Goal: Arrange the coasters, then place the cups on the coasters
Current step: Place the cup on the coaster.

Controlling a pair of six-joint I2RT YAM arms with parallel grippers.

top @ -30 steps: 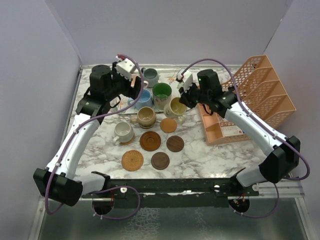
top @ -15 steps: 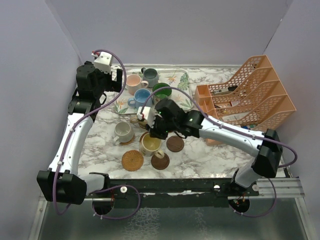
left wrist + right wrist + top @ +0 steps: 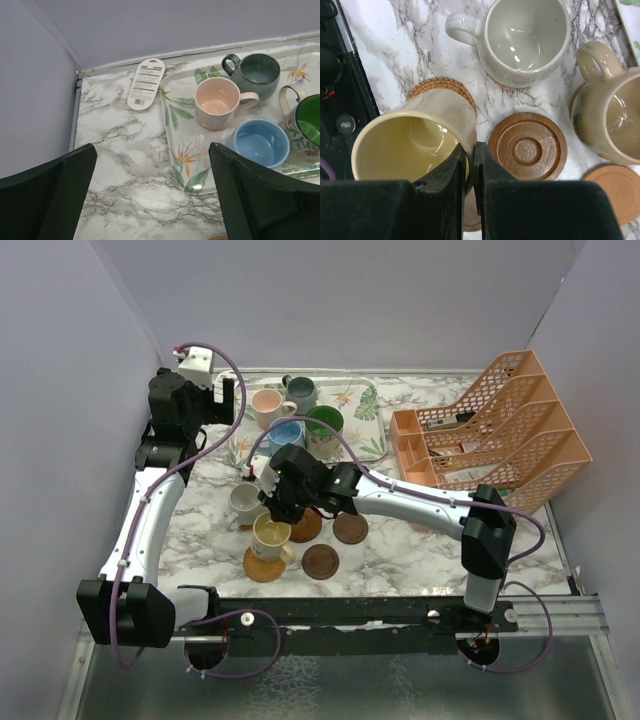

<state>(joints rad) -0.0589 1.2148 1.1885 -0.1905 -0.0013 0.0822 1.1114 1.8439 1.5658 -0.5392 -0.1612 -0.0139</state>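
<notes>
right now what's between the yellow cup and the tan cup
An empty ringed wooden coaster lies between the yellow cup and the tan cup; the right wrist view shows it.

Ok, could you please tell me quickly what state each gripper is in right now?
Left gripper: open, holding nothing.
Right gripper: shut on the rim of the yellow cup, over the woven coaster.

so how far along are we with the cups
Done: white cup and tan cup sit on coasters. In hand: right fingers pinch the yellow cup over the woven coaster. Left: pink cup, grey-blue cup, blue cup and green cup sit on the tray; wooden coaster lies bare.
</notes>
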